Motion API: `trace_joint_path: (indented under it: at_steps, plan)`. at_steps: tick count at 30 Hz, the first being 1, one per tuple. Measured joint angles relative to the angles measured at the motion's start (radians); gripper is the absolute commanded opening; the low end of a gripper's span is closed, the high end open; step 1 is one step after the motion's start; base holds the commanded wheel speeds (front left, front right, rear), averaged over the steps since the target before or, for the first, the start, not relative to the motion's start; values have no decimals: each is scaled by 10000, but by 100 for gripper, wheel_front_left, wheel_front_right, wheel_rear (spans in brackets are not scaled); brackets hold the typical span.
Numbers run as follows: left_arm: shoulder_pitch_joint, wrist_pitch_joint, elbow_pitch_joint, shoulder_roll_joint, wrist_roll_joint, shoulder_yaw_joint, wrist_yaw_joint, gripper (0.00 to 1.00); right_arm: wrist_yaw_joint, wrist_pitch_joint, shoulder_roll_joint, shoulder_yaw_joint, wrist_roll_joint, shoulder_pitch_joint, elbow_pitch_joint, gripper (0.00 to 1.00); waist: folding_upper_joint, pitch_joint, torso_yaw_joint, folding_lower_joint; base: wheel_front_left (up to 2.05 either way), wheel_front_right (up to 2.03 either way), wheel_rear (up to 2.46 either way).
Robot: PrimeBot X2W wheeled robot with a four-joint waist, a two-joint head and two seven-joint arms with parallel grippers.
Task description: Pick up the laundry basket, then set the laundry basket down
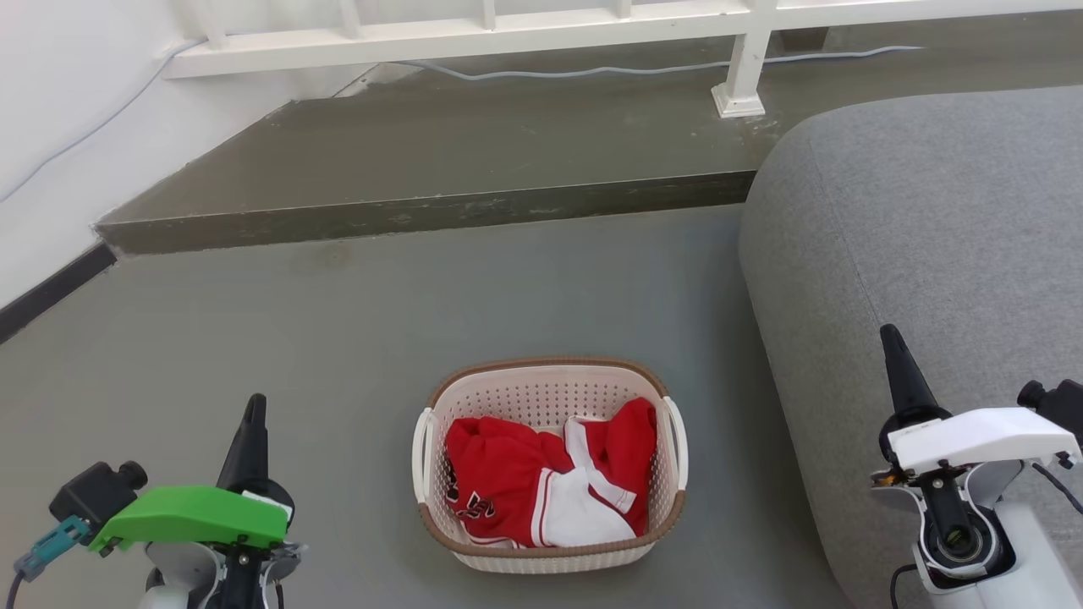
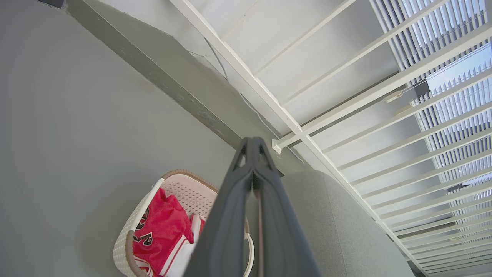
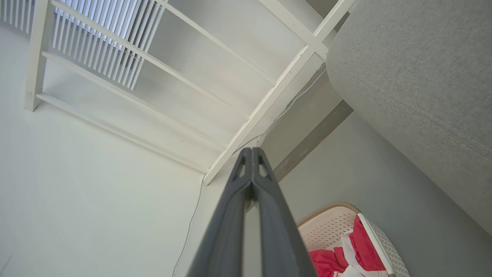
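Note:
The laundry basket [image 1: 550,469] stands on the grey floor, low in the middle of the head view: cream perforated plastic, brown woven rim, a white handle on each side. Red and white clothes [image 1: 541,486] lie inside it. My left gripper [image 1: 254,404] is to the basket's left, shut and empty, well apart from it. Off to the right, over the sofa's edge, my right gripper [image 1: 890,334] is also shut with nothing in it. In the left wrist view the basket [image 2: 180,192] lies partly behind my shut left gripper [image 2: 252,141]. The right wrist view has the basket [image 3: 330,227] beside my right gripper [image 3: 251,151].
A grey fabric sofa [image 1: 939,254] fills the right side, close to the basket. A raised dark step [image 1: 423,211] crosses the floor beyond the basket, with a white railing [image 1: 474,34] and a cable behind it. A white wall [image 1: 59,127] stands at the left.

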Motion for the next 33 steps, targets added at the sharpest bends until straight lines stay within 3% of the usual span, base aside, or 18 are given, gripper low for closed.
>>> trace_joint_path:
  at_steps: [33]
  plan:
    - [0, 989, 138, 2, -3425, 752, -100, 0, 257, 1014, 245, -1022, 3584, -1, 176, 0, 0, -158, 184, 0, 0, 0, 0]
